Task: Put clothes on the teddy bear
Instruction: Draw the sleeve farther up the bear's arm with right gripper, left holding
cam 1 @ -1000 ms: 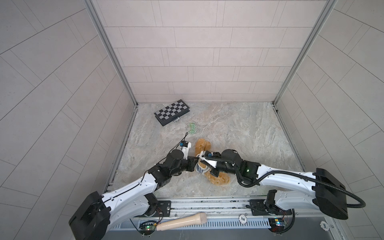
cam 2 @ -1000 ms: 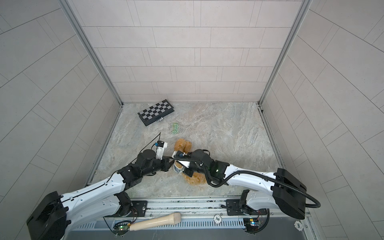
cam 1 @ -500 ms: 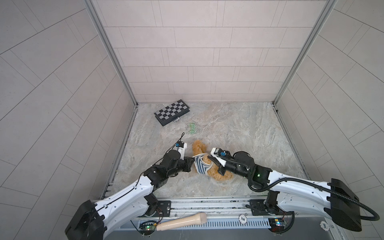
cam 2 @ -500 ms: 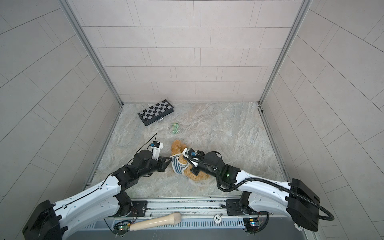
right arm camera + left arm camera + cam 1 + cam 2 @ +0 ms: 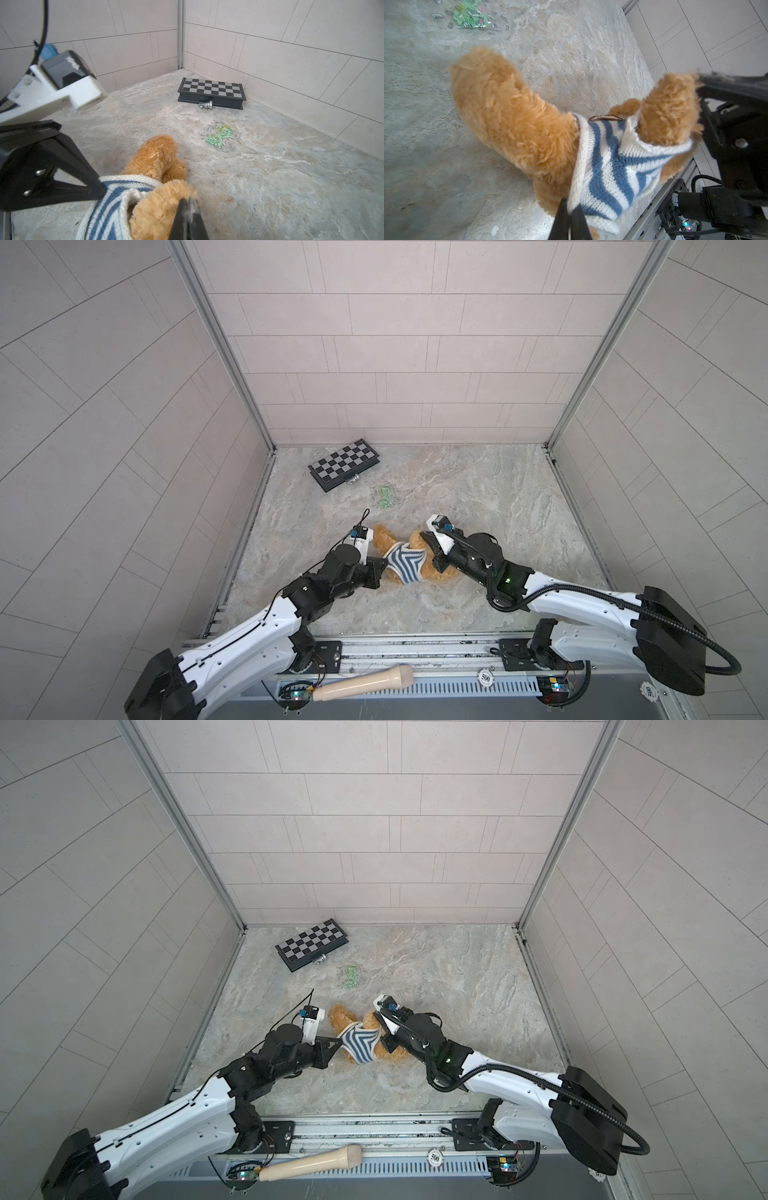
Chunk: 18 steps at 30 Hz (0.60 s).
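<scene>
Teddy bear looks soft and light, best held by limbs; left gripper pinches sweater hem, right gripper a paw.

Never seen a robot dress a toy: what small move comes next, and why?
Probably the left end effector, shut on the hem of the striped sweater, should tug it away from the right end effector, which pinches a limb of the teddy bear: the sweater covers only its middle.
</scene>
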Each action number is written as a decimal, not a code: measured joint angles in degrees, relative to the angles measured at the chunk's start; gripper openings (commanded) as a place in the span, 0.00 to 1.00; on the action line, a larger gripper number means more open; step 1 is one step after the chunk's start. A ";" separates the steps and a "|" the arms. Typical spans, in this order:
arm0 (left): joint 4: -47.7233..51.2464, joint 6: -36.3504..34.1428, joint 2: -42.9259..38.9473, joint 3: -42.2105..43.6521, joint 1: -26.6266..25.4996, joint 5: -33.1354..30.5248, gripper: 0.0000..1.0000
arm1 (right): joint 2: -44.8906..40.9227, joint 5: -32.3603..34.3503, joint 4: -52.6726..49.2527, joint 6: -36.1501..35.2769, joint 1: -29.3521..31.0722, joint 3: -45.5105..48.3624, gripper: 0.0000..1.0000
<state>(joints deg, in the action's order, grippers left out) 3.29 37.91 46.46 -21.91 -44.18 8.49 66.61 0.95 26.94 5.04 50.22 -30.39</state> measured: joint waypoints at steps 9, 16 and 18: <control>-3.78 0.17 5.20 0.00 -1.62 0.92 0.00 | 1.20 -5.07 2.32 0.76 -0.39 -0.09 0.00; -6.95 0.17 8.31 0.02 -1.97 1.90 0.00 | 1.20 -5.44 2.34 2.38 -0.52 1.81 0.00; -7.17 0.17 8.37 0.02 -1.97 1.99 0.00 | 1.18 -5.44 2.27 2.40 -0.52 1.81 0.00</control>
<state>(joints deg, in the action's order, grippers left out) -3.88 38.09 54.83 -21.89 -46.15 10.48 67.79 -4.49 29.21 7.44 49.69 -28.58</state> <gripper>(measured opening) 0.062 0.045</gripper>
